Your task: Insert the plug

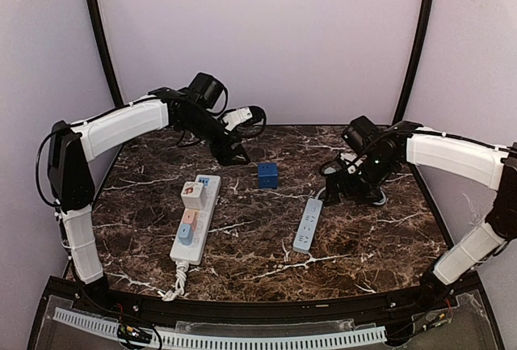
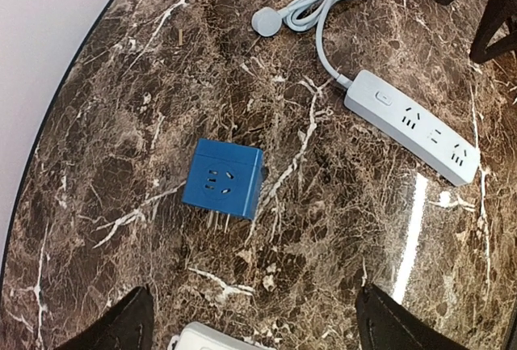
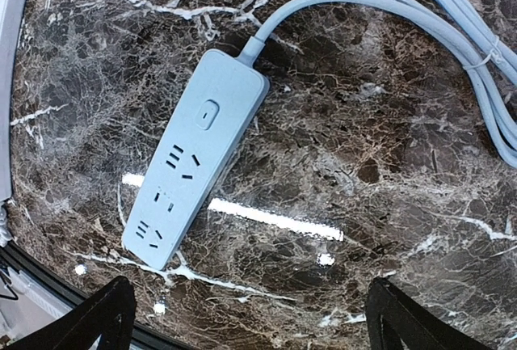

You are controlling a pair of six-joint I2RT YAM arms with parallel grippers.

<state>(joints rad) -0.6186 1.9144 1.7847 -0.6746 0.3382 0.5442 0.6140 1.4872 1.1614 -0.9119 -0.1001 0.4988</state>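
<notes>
Plainly, both pairs of jaws stand apart and hold nothing.

The left jaws hang over the marble desk [image 2: 121,83], their dark fingertips [image 2: 121,327] at the bottom corners of the wrist view. Straight ahead of them, a little toward the left fingertip, the blue cube [image 2: 223,178] sits on the desk with a socket face up. Well beyond the cube lies the plug [image 2: 265,21], round, white and loose on the desk, in no socket. Its cord [image 2: 323,10] loops beside it and runs to the small strip [image 2: 412,126], which lies ahead and off toward the right fingertip. Just under the gap between the fingertips shows the white end of the big strip [image 2: 214,339].

The right jaws are spread wide, their fingertips [image 3: 97,319] at the lower edge of their own view. The small strip [image 3: 194,168] lies flat ahead of the gap, nearer the left fingertip and tilted, its switch end away from the jaws. The cord [image 3: 452,18] leaves that far end and curves off toward the right fingertip's side; the plug is out of this view.

From above, the cube [image 1: 267,175] sits between the two pairs of jaws, apart from both. The big strip [image 1: 196,217] lies under the left arm and carries several small adapters [image 1: 192,194]. The small strip [image 1: 307,225] lies near the right jaws.
</notes>
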